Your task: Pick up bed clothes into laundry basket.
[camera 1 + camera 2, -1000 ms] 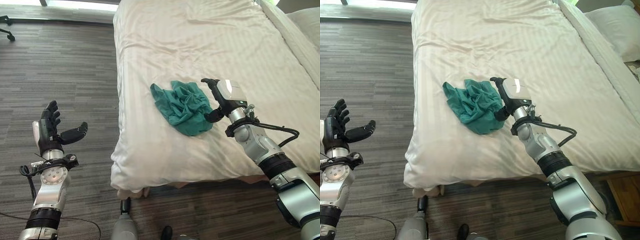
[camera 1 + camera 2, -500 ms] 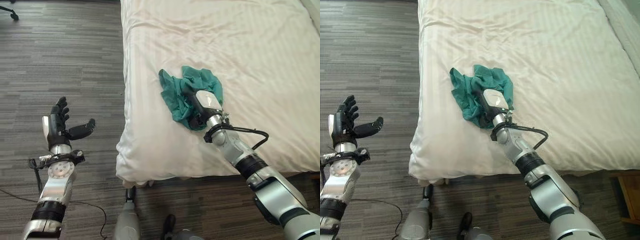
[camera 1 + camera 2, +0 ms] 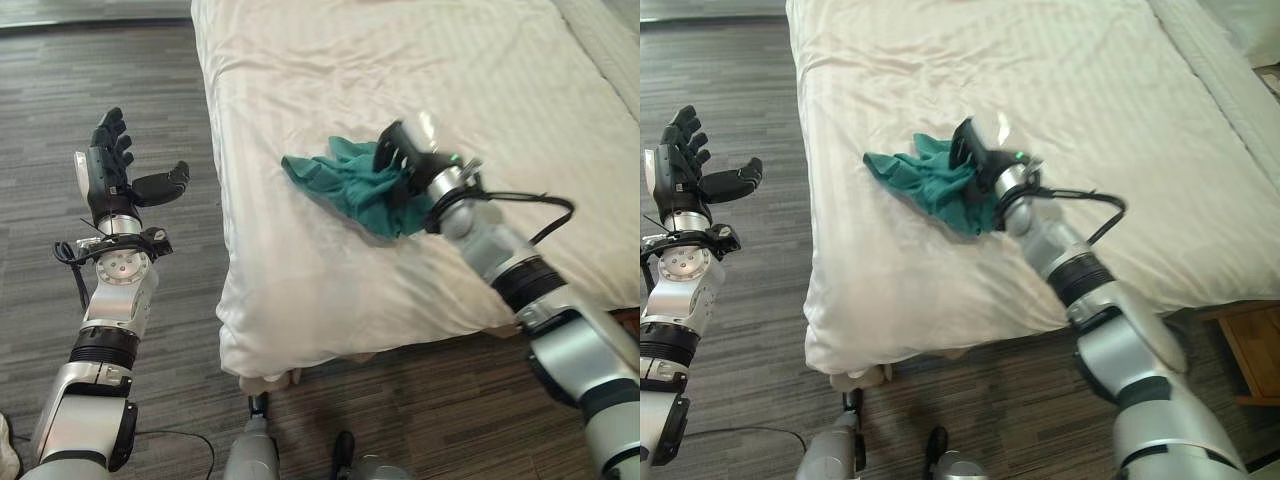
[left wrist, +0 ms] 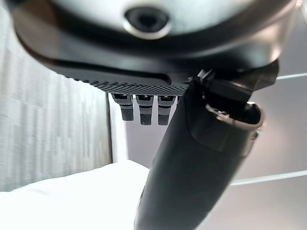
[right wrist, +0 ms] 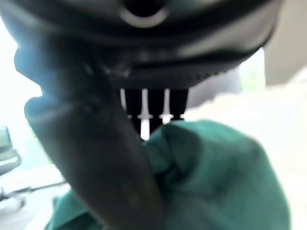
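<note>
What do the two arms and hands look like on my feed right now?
Both arms are silver-grey with black bands at the joints. The left hand is dark with dark fingers; the right hand is dark with a white cover, and a black cable loops off its wrist.

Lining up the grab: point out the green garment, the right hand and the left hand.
green garment (image 3: 335, 180), left eye view, bare cloth left of the hand.
right hand (image 3: 402, 165), left eye view, back of the hand.
left hand (image 3: 110, 170), left eye view, palm.
</note>
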You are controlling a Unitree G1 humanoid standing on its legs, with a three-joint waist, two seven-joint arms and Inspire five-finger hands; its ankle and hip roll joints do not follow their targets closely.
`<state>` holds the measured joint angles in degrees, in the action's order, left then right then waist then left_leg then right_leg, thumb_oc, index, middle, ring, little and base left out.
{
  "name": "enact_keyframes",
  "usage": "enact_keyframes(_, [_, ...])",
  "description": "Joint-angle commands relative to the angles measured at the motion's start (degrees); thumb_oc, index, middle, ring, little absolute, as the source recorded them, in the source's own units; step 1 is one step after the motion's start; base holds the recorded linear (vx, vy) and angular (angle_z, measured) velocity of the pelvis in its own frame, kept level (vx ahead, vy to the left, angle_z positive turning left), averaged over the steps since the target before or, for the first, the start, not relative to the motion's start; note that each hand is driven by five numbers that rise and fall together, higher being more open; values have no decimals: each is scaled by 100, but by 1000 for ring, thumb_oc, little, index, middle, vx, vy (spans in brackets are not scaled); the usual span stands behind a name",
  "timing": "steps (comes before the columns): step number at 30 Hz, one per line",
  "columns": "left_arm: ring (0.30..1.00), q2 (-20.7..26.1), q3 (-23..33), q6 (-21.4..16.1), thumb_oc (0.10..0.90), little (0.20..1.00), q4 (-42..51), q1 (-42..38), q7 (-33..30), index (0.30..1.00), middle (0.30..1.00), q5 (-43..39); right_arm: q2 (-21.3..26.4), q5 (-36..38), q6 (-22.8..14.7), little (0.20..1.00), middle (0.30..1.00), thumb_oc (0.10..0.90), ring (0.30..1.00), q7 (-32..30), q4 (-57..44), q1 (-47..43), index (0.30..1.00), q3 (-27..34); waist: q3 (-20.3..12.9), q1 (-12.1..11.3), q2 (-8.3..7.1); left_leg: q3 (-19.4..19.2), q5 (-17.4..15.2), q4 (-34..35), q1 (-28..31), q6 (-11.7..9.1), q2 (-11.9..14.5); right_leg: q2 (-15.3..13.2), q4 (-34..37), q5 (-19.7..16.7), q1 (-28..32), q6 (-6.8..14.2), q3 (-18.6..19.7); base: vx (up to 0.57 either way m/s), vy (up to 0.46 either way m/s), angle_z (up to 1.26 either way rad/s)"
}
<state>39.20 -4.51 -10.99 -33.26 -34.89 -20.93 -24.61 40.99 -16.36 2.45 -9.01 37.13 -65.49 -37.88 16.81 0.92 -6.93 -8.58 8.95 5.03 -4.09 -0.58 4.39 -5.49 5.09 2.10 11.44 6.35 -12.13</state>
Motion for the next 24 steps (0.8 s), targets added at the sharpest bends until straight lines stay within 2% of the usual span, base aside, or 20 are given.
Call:
enact_keyframes(1, [900,850,-412,-503,800,900,98,-1075,-44,900,900,21,457,238,-91,300,300,400,300,-592,296,-1095,300,-165,-1046,147,-309,-579,-814,-3,764,-636,492,-905,-88,-451,-588,604,208,55,114,-28])
enact_keyframes(4, [900,1049,-371,-588,800,900,261,-1233,26,900,900,-105,1427,373,-129,300,300,400,300,-794,-272,-1695,300,-187,-1208,411,-431,-708,-858,-3,903,-620,482,-954,-132,-593,-581,655,333,42,91,-20])
enact_keyframes(5, [900,1011,-87,-565,800,900,687,-773,63,900,900,-26,2005,354,-72,300,300,400,300,-897,-1154,-1625,300,119,-1237,538,-476,-761,-939,-3,1019,-595,465,-979,-204,-589,-545,678,388,11,69,-3])
enact_keyframes(6, [900,1012,-54,-542,800,900,744,-715,57,900,900,-10,2013,340,-40,300,300,400,300,-883,-1223,-1556,300,173,-1257,537,-483,-770,-903,-3,997,-591,465,-979,-206,-618,-574,671,400,60,130,-1])
enact_keyframes(7, [900,874,353,-528,800,900,1185,0,122,900,900,88,2408,263,-48,300,300,400,300,-1025,-2043,-1241,300,621,-1270,668,-463,-827,-967,-3,1086,-543,445,-997,-297,-657,-609,681,485,22,74,-19])
enact_keyframes(8, [900,871,409,-498,800,900,1275,110,122,900,900,110,2407,239,-12,300,300,400,300,-1007,-2149,-1104,300,721,-1296,669,-470,-840,-975,-3,1098,-540,446,-996,-310,-652,-612,684,500,48,121,-35])
enact_keyframes(9, [900,740,621,-498,800,900,1500,485,165,900,900,115,2627,190,-24,300,300,400,300,-1072,-2528,-813,300,1059,-1277,767,-460,-888,-1001,-3,1151,-510,439,-1006,-396,-696,-662,693,557,14,83,-73])
enact_keyframes(10, [900,514,999,-446,800,900,1975,1117,256,900,900,175,2805,76,-46,300,300,400,300,-1101,-3196,163,300,1898,-1218,916,-422,-1015,-1032,-3,1246,-470,439,-999,-596,-862,-807,749,692,10,83,-72])
enact_keyframes(11, [900,554,983,-416,800,900,2057,1186,261,900,900,189,2784,37,-29,300,300,400,300,-1072,-3349,507,300,2203,-1250,870,-486,-1039,-1036,-3,1252,-468,445,-992,-612,-868,-827,753,721,7,58,-63])
enact_keyframes(12, [900,437,1125,-452,800,900,2156,1333,278,900,900,191,2779,55,-62,300,300,400,300,-1112,-3456,935,300,2521,-1211,993,-456,-1101,-1053,-3,1277,-464,451,-990,-585,-938,-881,781,785,-60,16,-53])
enact_keyframes(13, [900,304,1319,-415,800,900,2355,1613,320,900,900,243,2413,85,-159,300,300,400,300,-1039,-4010,2326,300,3564,-1168,1157,-433,-1228,-1065,-3,1274,-458,459,-979,-504,-1177,-1008,842,947,-55,13,-49])
enact_keyframes(14, [900,343,1280,-407,800,900,2383,1628,327,900,900,246,2364,64,-153,300,300,400,300,-1008,-4136,2579,300,3788,-1195,1115,-477,-1239,-1068,-3,1265,-460,471,-966,-498,-1190,-1022,840,956,-105,52,-53])
enact_keyframes(15, [900,249,1288,-392,800,900,2422,1680,304,900,900,247,1961,53,-230,300,300,400,300,-1022,-4407,3356,300,4291,-1136,1198,-397,-1367,-1094,-3,1290,-457,508,-986,-500,-1201,-1082,844,870,-138,99,-28])
enact_keyframes(16, [900,189,1211,-356,800,900,2523,1689,314,900,900,274,1536,-10,-269,300,300,400,300,-990,-4814,4093,300,4848,-1124,1194,-371,-1511,-1018,-3,1246,-438,531,-993,-580,-1216,-1188,809,646,-282,196,-28])
enact_keyframes(17, [900,90,1259,-319,800,900,2687,1749,310,900,900,323,1064,-95,-401,300,300,400,300,-928,-5134,4644,300,5131,-1073,1164,-221,-1743,-973,-3,1195,-372,607,-990,-901,-868,-1189,674,120,-367,215,-28])
enact_keyframes(19, [900,-160,1421,-306,800,900,2945,2084,270,900,900,373,305,-1,-620,300,300,400,300,-910,-5271,5201,300,5148,-998,1079,-30,-2216,-826,-71,1113,-253,721,-940,-1581,-298,-1098,385,-619,-328,195,-121])
enact_keyframes(20, [900,-160,1421,-306,800,900,2945,2084,270,900,900,373,305,-1,-620,300,300,400,300,-910,-5271,5201,300,5148,-998,1079,-30,-2216,-826,-71,1113,-253,721,-940,-1581,-298,-1098,385,-619,-167,150,-158])
enact_keyframes(21, [900,-264,1526,-303,800,900,3133,2275,246,900,900,371,-119,94,-746,300,300,400,300,-865,-5350,5410,300,5018,-1025,1029,15,-2385,-880,-76,1178,-242,721,-951,-2077,63,-1085,332,-760,-171,124,-90])
enact_keyframes(23, [900,-487,1709,-236,800,900,3360,2546,232,900,900,527,-811,339,-905,300,300,400,300,-681,-5609,5801,300,4957,-1059,1041,85,-2992,-788,-126,1192,-131,826,-1064,-2470,262,-933,206,-1360,-254,113,-105])
enact_keyframes(24, [900,-486,1715,-225,800,900,3383,2575,231,900,900,530,-825,337,-897,300,300,400,300,-671,-5634,5827,300,4958,-1072,1025,73,-3014,-790,-124,1203,-134,822,-1070,-2491,277,-948,203,-1336,-297,61,-167])
